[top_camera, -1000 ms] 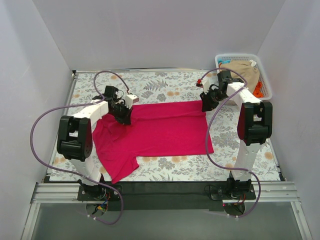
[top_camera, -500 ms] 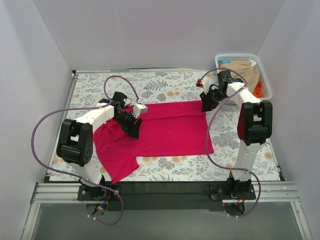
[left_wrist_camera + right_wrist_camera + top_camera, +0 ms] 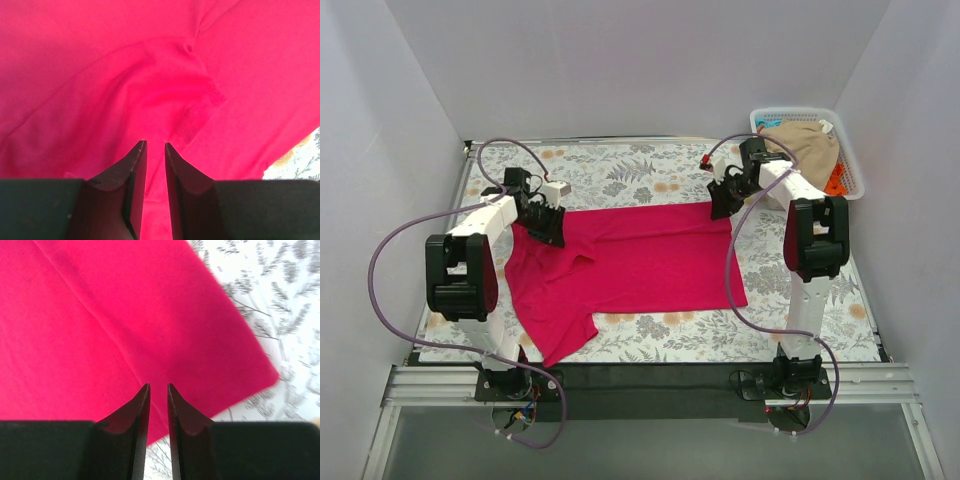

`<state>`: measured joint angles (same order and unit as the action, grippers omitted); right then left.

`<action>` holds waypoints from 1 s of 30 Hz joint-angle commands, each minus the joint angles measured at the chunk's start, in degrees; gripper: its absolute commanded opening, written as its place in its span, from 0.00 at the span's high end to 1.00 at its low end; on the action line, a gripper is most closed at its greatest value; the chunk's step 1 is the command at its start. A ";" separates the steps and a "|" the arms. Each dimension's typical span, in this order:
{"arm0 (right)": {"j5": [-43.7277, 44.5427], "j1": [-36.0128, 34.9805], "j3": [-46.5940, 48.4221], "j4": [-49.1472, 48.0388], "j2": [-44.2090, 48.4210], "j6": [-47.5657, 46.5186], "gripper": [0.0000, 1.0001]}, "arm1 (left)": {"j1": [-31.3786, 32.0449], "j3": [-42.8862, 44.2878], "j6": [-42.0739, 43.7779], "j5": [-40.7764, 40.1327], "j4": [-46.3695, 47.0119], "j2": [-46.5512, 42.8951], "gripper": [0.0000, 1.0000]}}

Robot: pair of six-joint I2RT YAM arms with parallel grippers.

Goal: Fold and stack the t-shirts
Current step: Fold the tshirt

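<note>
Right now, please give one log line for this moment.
stage: fold | crimson-pink cloth t-shirt: spread flat | left fingers: nearly closed above it | right fingers: nearly closed, far corner | white lattice basket: holds shirts

A tabletop (image 3: 650,165) covered in a grey leaf-and-orange-flower print sits between plain white walls (image 3: 620,60), with a white plastic lattice basket (image 3: 847,150) at its far right corner.

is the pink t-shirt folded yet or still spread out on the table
Mostly spread. The pink t-shirt lies open across the table, one sleeve out at the near left; only its far-left part is bunched.
</note>
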<state>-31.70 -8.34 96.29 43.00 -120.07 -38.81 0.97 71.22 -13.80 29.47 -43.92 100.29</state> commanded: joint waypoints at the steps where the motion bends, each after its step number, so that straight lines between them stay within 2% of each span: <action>1: 0.23 -1.59 1.36 -0.29 -2.27 1.54 0.77 | 1.05 -1.96 -1.05 -2.24 0.95 0.61 0.77; 5: 0.41 -2.47 -0.57 -0.90 -2.63 2.07 0.78 | 2.45 -4.50 -0.61 -1.43 1.29 -0.36 0.73; 17: 2.08 -2.74 -2.07 -1.52 -2.36 2.60 0.78 | 14.76 -9.78 -4.04 -3.64 3.84 0.52 0.70; 21: 1.47 -2.74 -2.42 -1.34 -1.13 2.51 0.78 | 13.53 -8.47 -4.21 -1.70 2.09 -3.69 0.69; 26: 0.24 -3.26 -4.09 -1.34 1.50 3.12 0.77 | 12.74 -6.18 -3.95 -2.93 -0.37 -7.56 0.54; 30: 0.06 -3.18 -4.97 -1.43 2.12 3.21 0.76 | 12.83 -5.04 -5.88 -5.21 1.29 -7.39 0.52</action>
<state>-30.22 -11.27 91.92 41.89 -121.56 -36.12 13.67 63.86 -18.41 25.85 -43.48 94.83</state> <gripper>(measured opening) 0.235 0.474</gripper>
